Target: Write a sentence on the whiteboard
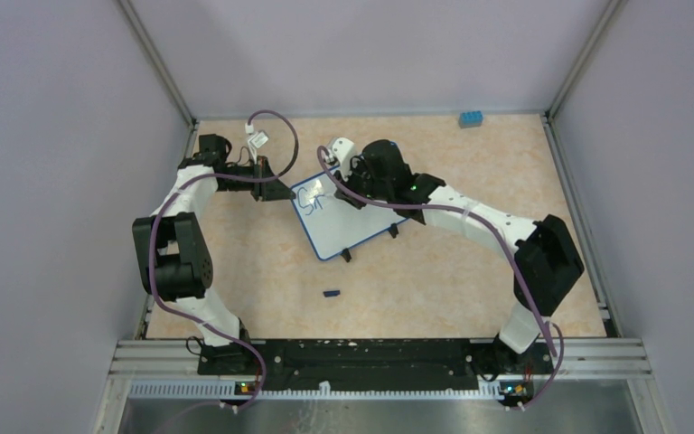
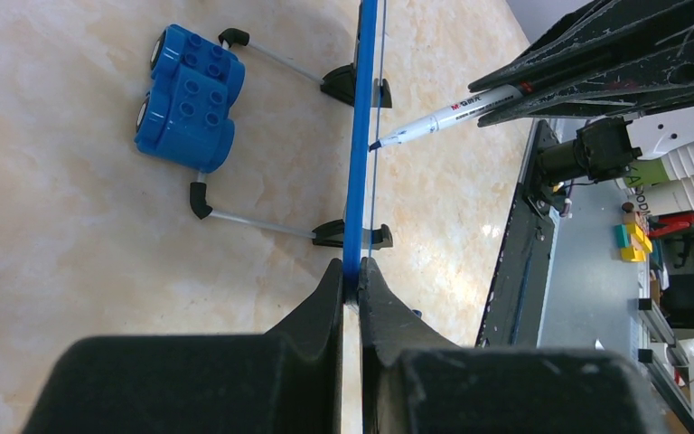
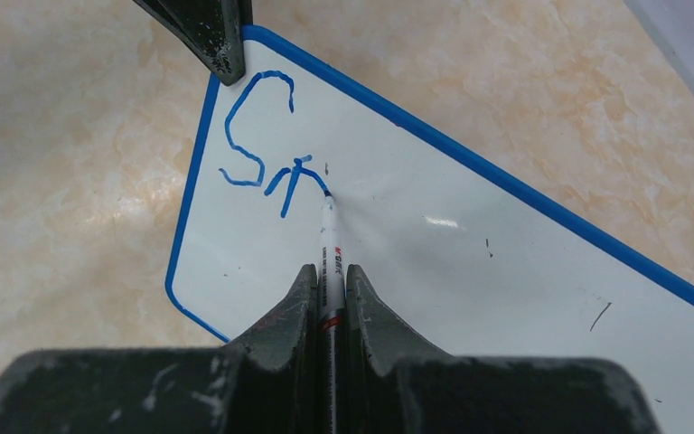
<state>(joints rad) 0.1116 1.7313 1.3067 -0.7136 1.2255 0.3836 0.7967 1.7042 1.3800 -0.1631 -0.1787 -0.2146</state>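
Shown from right wrist only: sentence (image 3: 262,154) begun as blue "S" plus partial strokes near whiteboard (image 3: 470,271) corner; marker (image 3: 329,240) tip touching board, barrel gripped in closed right pincer (image 3: 325,276). Shown from left wrist only: board edge-on, blue frame clamped in closed left pincer (image 2: 351,271), blue block (image 2: 190,95) behind. From top: board mid-desk (image 1: 434,280), white surface free beyond strokes, side walls well apart.

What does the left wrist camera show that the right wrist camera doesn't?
Left wrist only: a blue toy brick and the black feet of the whiteboard, seen edge-on. Right wrist only: the board's face with blue letters, an S and a started second letter. Both: the marker tip on the board and the left claw pinching its frame.
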